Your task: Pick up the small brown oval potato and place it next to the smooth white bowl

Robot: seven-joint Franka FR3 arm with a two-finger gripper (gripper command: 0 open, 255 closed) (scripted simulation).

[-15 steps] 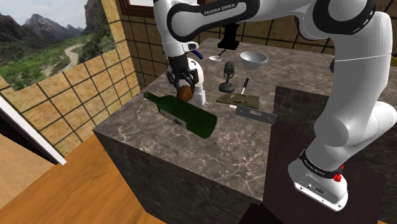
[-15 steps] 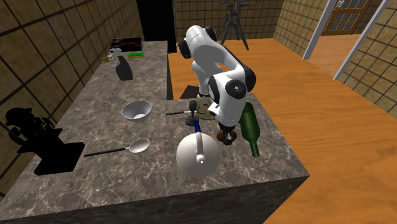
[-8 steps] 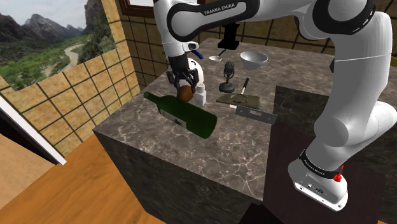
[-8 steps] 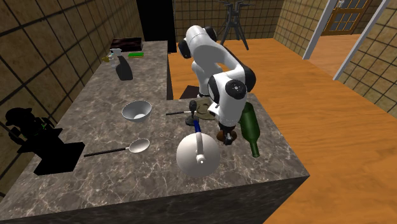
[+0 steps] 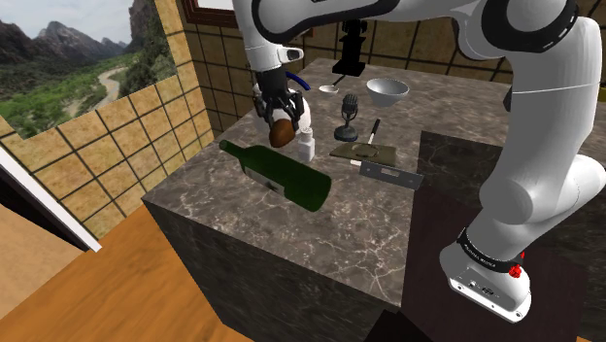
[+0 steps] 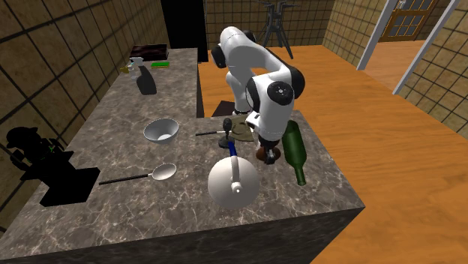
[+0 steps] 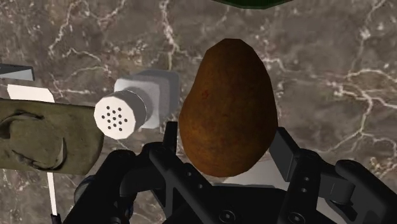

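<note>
Gripper (image 5: 280, 119): fingers clasp the potato's sides.
Potato (image 7: 228, 108): brown, oval, held above the marble counter (image 5: 388, 223), near the white shaker (image 7: 137, 105) and green bottle (image 5: 282, 175).
Bowl (image 5: 387, 91): white, well apart from the potato.

Green bottle (image 5: 286, 178) lying on dark marble counter (image 5: 388, 233); white shaker (image 7: 137, 105) near it.

Blocked close by lying green bottle (image 5: 282, 175), white shaker (image 5: 307, 146), upright dark microphone (image 5: 348, 115); passable over bare counter (image 6: 112, 127) beside white bowl (image 6: 161, 131)
</note>
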